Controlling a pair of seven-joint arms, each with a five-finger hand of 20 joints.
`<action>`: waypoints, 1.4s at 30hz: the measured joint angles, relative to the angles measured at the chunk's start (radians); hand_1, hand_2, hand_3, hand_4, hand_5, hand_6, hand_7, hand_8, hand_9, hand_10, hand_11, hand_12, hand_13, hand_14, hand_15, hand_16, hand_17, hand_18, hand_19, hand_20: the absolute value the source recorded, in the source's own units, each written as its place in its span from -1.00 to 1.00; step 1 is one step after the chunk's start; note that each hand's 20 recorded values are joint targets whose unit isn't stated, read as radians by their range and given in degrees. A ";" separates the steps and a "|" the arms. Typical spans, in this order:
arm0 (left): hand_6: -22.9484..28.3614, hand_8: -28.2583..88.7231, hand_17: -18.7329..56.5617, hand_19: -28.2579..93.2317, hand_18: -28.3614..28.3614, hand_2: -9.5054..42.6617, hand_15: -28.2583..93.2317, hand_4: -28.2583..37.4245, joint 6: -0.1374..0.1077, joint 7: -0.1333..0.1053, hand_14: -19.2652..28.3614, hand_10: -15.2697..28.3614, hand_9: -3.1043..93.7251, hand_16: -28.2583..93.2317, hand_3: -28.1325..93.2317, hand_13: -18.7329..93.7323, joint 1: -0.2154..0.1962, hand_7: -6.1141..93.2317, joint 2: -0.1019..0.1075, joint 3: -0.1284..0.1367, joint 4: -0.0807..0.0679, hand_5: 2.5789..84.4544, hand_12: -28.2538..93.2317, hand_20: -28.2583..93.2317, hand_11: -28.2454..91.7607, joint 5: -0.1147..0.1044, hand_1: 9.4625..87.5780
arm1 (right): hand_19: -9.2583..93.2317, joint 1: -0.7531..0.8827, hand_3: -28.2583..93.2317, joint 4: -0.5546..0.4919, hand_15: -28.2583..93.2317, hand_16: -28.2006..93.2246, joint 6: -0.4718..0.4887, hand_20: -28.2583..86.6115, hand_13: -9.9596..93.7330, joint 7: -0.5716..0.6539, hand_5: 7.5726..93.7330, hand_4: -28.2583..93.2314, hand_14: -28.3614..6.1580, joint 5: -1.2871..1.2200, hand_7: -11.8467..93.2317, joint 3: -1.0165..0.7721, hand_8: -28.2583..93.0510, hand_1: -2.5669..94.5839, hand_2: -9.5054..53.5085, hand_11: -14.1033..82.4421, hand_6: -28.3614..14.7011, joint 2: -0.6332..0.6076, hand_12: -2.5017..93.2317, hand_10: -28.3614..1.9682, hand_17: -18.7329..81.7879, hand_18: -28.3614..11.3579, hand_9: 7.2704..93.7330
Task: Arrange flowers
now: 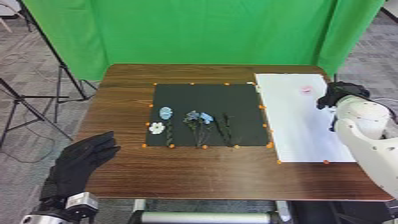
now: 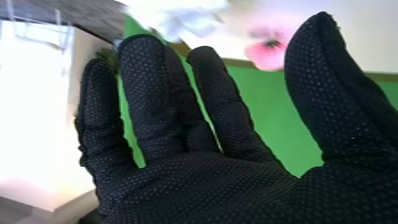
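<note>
Black mesh-fabric right hand (image 2: 204,185): fingers straight, thumb set wide, holding nothing; in the head view, over the right border of the matte white sheet.
Pink flower (image 1: 306,89): on the white sheet (image 1: 302,130), near its far end, just left of my right hand and slightly farther out. I take this as the relation my next move turns on: a short leftward approach, if this bloom is the target.
Flower axis: stem not distinguishable; I cannot tell which way it runs.
Nearer arm: right. The black fabric left hand (image 1: 78,157) lies at the near left, fingers extended, nothing in it, well apart from the pink bloom.
Black sheet (image 1: 240,95): flat, dark, left of the white one, on the brown wood-grain table (image 1: 187,182).
Stems on black: slim blue flower sprigs (image 1: 206,118) at the middle, leafy dark green sprigs (image 1: 226,131) to their right; both run roughly near-to-far.
Blooms at its left: rounded pale blue flower (image 1: 166,113), with a lobed white flower (image 1: 156,128) nearer me.
Stage, my judgement: arranging under way; petals look soft, so a light pinch.
</note>
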State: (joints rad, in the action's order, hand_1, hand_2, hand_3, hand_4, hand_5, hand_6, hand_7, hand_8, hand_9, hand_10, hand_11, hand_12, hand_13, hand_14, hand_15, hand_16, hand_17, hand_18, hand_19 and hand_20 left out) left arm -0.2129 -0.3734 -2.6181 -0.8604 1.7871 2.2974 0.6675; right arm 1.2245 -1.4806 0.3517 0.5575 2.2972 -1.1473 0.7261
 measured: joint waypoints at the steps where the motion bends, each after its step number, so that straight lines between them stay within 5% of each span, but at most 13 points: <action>1: 0.44 -0.65 -0.75 0.39 0.77 -0.51 0.36 -0.58 -0.002 -0.005 0.96 0.69 -0.17 -0.71 0.81 -0.20 0.000 -0.61 0.003 -0.003 0.000 0.07 -0.37 -0.25 0.04 -0.003 -0.56 | 0.68 0.004 0.88 -0.001 0.72 -0.25 0.013 0.00 0.10 0.005 -0.12 -1.00 -0.18 0.000 -0.50 -0.007 -0.73 -0.42 -0.92 -0.26 0.04 -0.001 -0.58 -0.34 -0.29 -0.73 -0.15; 9: 0.44 -0.65 -0.75 0.39 0.77 -0.51 0.36 -0.58 -0.019 -0.037 0.96 0.69 -0.17 -0.71 0.81 -0.20 -0.010 -0.62 0.052 -0.016 -0.001 0.07 -0.37 -0.26 0.04 -0.031 -0.56 | 0.70 0.034 0.89 0.000 0.64 -0.24 -0.001 -0.03 0.29 0.014 0.09 -1.00 -0.01 -0.005 -0.46 -0.024 -0.75 -0.34 -0.90 -0.23 0.14 -0.003 -0.61 -0.21 -0.19 -0.78 0.18; 19: 0.44 -0.65 -0.75 0.39 0.77 -0.51 0.36 -0.58 -0.020 -0.027 0.96 0.69 -0.17 -0.71 0.81 -0.20 -0.007 -0.62 0.039 -0.014 -0.001 0.07 -0.37 -0.26 0.04 -0.032 -0.56 | 0.74 0.065 0.87 0.002 0.59 -0.20 -0.070 -0.05 0.43 0.019 0.28 -1.00 0.16 -0.019 -0.42 -0.022 -0.76 -0.14 -0.90 -0.16 0.26 0.007 -0.59 0.06 -0.12 -0.71 0.44; 26: 0.44 -0.65 -0.75 0.39 0.77 -0.51 0.36 -0.58 -0.026 -0.036 0.97 0.69 -0.17 -0.71 0.81 -0.20 -0.010 -0.62 0.052 -0.016 -0.001 0.07 -0.37 -0.26 0.04 -0.040 -0.56 | 0.79 0.058 0.70 0.020 0.53 -0.07 -0.180 -0.09 0.59 0.037 0.64 -1.00 0.41 -0.028 -0.33 0.012 -0.59 0.10 -0.95 -0.36 0.48 0.009 -0.26 0.50 -0.06 -0.61 0.84; 42: 0.44 -0.65 -0.75 0.39 0.77 -0.51 0.36 -0.58 -0.046 -0.058 0.97 0.69 -0.17 -0.71 0.81 -0.20 -0.034 -0.62 0.071 -0.017 0.001 0.07 -0.37 -0.26 0.04 -0.062 -0.56 | 0.81 0.004 0.71 0.016 0.57 -0.10 -0.251 -0.10 0.64 0.013 0.74 -1.00 0.42 0.005 -0.39 0.107 -0.56 0.14 -1.00 -0.27 0.46 0.008 -0.23 0.48 -0.03 -0.57 0.92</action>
State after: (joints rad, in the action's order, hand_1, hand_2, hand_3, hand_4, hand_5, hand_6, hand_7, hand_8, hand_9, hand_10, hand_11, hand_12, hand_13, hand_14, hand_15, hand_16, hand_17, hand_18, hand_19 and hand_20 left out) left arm -0.2588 -0.4313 -2.6525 -0.7893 1.7704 2.2981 0.6055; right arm 1.2286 -1.4643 0.1008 0.5701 2.3018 -1.0399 0.7345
